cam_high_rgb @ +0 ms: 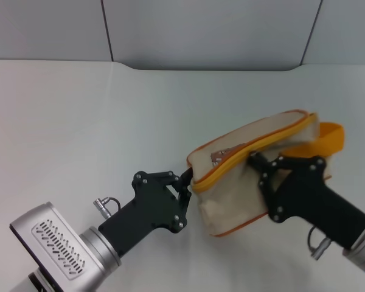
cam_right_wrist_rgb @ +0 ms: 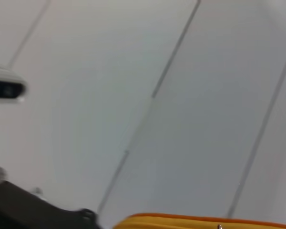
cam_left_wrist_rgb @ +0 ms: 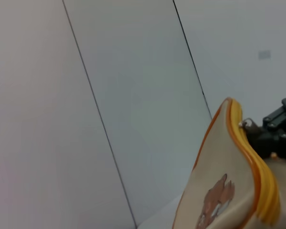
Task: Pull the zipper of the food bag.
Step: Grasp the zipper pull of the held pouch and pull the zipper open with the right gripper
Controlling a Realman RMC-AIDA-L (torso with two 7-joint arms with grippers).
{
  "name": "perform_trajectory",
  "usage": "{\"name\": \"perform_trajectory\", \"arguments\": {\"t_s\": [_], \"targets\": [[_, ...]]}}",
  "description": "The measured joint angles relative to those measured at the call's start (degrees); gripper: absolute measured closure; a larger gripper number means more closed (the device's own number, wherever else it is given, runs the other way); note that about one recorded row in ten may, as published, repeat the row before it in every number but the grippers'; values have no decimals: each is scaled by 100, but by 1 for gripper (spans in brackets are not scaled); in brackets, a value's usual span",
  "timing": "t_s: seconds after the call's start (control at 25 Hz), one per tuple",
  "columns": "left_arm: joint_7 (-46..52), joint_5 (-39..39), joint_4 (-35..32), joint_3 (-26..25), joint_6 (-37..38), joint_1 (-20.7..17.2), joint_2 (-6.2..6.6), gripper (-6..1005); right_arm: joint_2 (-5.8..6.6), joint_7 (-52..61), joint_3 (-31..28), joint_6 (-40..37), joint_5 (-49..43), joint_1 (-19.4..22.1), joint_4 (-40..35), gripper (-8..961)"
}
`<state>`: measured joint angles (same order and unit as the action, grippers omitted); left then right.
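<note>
Resting on the white table [cam_high_rgb: 79, 109], the food bag [cam_high_rgb: 255, 176] sits right of centre in the head view, tilted, w/ its long top edge rising toward the far right. Beige canvas body, orange-yellow piping, strap loop [cam_high_rgb: 331, 139] at the far-right end.

Left gripper [cam_high_rgb: 187, 182]: positioned at the bag's near-left corner, black fingers pressed together on the fabric edge at that end of the bag. Arm runs back to the lower-left corner of the head view.

Right gripper [cam_high_rgb: 255, 159]: reaches in from the lower right, lying across the bag's front face, tips at the zip line approx. mid-length. Fingers look closed there, but whether they actually pinch the pull tab cannot be told from the head view.

Zipper [cam_high_rgb: 261, 143]: thin yellow-orange line along the top edge, running from the left corner to the strap end. Left wrist view shows the small silver pull tab [cam_left_wrist_rgb: 247, 125] just beside the right gripper's black tips (contact not confirmable).

Left wrist view also shows the bear print [cam_left_wrist_rgb: 217, 200] on the bag's side panel. Right wrist view shows a strip of the bag's orange edge [cam_right_wrist_rgb: 200, 222] against the grey wall panels [cam_right_wrist_rgb: 181, 95] behind the table.
</note>
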<state>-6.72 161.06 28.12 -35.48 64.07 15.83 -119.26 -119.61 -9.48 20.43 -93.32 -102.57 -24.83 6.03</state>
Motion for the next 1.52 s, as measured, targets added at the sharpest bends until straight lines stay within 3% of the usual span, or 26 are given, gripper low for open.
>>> {"name": "perform_trajectory", "arguments": {"t_s": [0.24,0.84,1.24,1.52], "targets": [[35,-405,11,26,-2,21,-1,1000,-2,579,5,27,-500,-139,7,955],[47,-482,136,75,-10,7,-1,1001,-3,1436,85,309,-1147,-520,57,954],[-13,-536,-71,19,27,1,-6,1001,13,2067,-84,-155,-1146,-218,-447,954],[-16,-530,-64,66,84,-107,-2,1001,14,2584,-131,-134,-1164,-284,-560,955]]}}
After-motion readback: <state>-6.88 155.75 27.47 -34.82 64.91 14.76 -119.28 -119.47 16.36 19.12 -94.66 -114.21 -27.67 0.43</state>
